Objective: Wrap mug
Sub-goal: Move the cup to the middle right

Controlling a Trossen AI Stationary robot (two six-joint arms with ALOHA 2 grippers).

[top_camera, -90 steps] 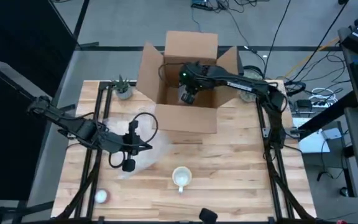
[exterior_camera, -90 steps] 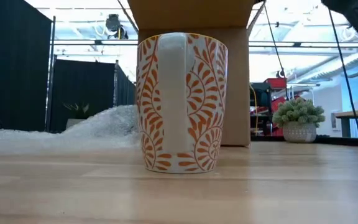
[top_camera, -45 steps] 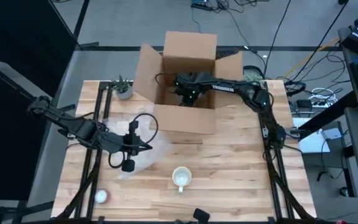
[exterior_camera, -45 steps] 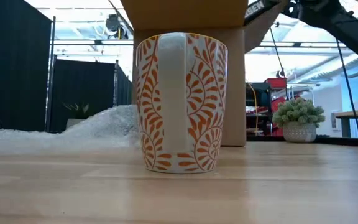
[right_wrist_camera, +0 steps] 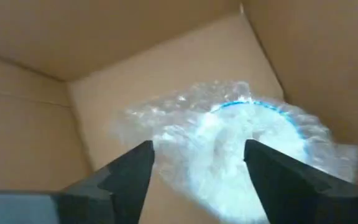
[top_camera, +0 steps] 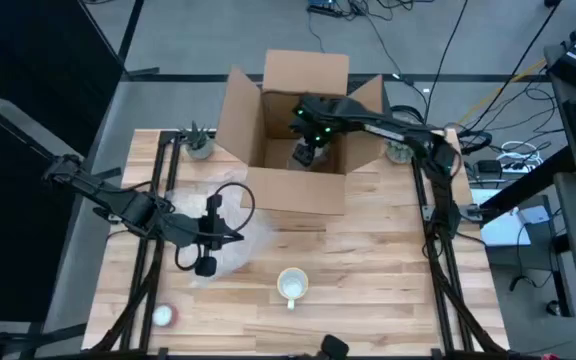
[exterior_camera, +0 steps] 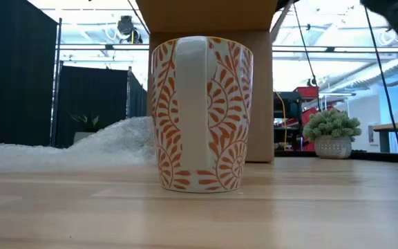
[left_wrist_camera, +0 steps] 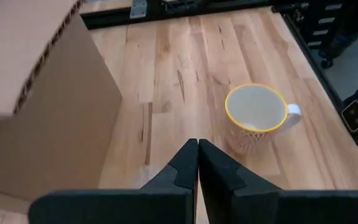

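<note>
Low view: mug (exterior_camera: 202,114) hides most of cardboard box (exterior_camera: 209,15).

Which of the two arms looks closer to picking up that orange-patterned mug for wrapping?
Probably the left. Its shut gripper hovers over the bubble wrap, beside the mug. The right gripper is open inside the cardboard box, above an already wrapped bundle.

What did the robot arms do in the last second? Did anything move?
The right gripper swung about inside the cardboard box, dipping toward its left side and coming back, open above the bubble-wrapped bundle. The left gripper, the mug and the bubble wrap sheet stayed put.
</note>
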